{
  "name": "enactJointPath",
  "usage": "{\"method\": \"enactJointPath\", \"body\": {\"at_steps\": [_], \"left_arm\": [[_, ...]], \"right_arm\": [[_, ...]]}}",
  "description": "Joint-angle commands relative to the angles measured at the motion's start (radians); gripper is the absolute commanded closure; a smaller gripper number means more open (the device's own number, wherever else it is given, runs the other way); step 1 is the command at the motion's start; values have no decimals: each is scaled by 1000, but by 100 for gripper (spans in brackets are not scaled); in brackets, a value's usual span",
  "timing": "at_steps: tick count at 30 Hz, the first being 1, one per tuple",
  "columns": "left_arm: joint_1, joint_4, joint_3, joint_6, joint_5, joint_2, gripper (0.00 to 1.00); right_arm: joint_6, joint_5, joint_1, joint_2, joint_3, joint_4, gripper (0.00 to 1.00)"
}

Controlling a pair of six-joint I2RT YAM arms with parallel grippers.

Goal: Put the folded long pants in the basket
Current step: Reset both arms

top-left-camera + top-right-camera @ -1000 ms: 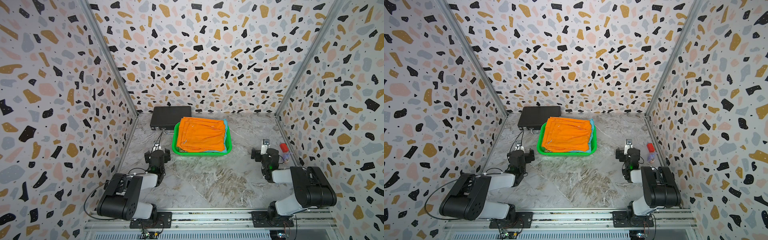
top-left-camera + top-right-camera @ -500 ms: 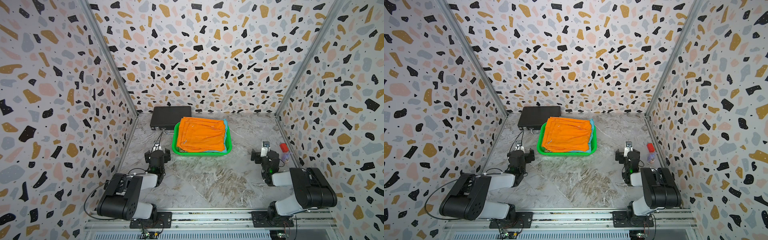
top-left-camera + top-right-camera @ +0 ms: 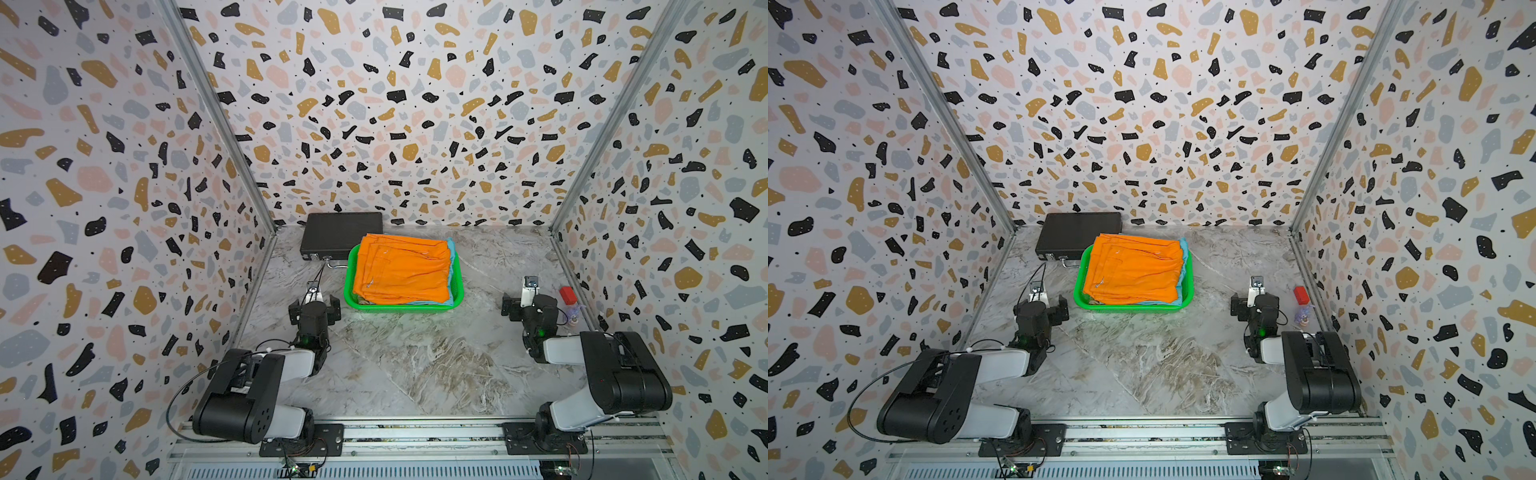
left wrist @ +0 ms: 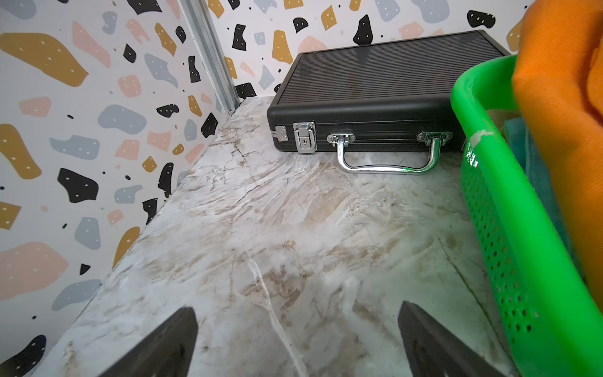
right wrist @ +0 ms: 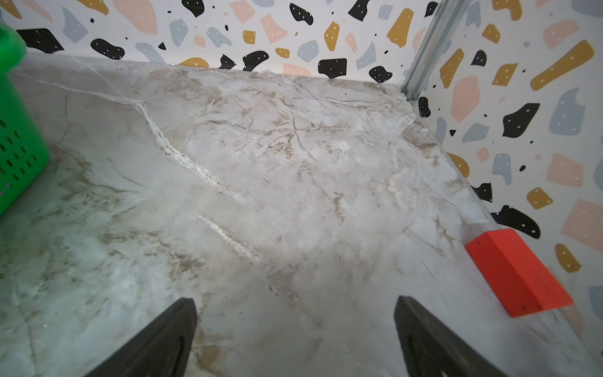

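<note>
Several folded long pants point(image 3: 401, 270) in green basket point(image 3: 399, 306), black case point(image 3: 332, 235) beside

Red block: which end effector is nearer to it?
Right. The right end effector is beside the red block, not touching; the left end effector is to the left of the basket.

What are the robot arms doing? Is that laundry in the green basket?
Yes. The basket holds folded clothes: orange pants on top, a turquoise pair peeking out underneath. Neither arm holds anything. The left tool and right tool are both open and empty, low over the table on either side of the basket. No pants lie on the table, so the packing looks done. A black case sits behind the basket.
</note>
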Motion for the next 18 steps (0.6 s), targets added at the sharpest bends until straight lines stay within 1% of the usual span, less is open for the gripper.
{"method": "enactJointPath", "body": {"at_steps": [1,18], "left_arm": [[-5,7,16,9,-9,5,0],[-5,7,18,9,-9,6,0]], "right_arm": [[-10,-7,2,-6,10,-22,0],[-7,-13,-2,-5,11,-26,0]]}}
